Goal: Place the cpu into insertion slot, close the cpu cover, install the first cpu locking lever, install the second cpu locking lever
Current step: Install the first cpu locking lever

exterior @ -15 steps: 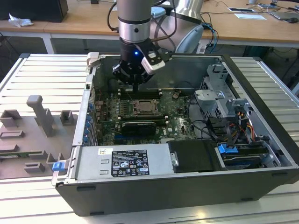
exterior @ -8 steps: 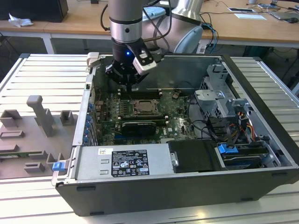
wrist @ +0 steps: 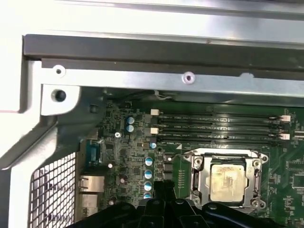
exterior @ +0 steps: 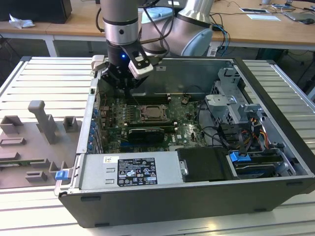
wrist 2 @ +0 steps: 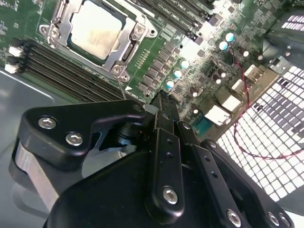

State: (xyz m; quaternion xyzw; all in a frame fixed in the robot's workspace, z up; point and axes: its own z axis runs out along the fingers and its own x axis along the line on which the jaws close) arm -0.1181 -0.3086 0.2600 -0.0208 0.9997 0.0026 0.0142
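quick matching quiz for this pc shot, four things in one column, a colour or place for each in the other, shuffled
1 cpu
2 memory slots
3 hand
4 capacitors

a long dark rows with white end clips
b pale silver-beige square
c black, hovering next to the cpu
d round, light blue tops

Pairs: 1-b, 2-a, 3-c, 4-d
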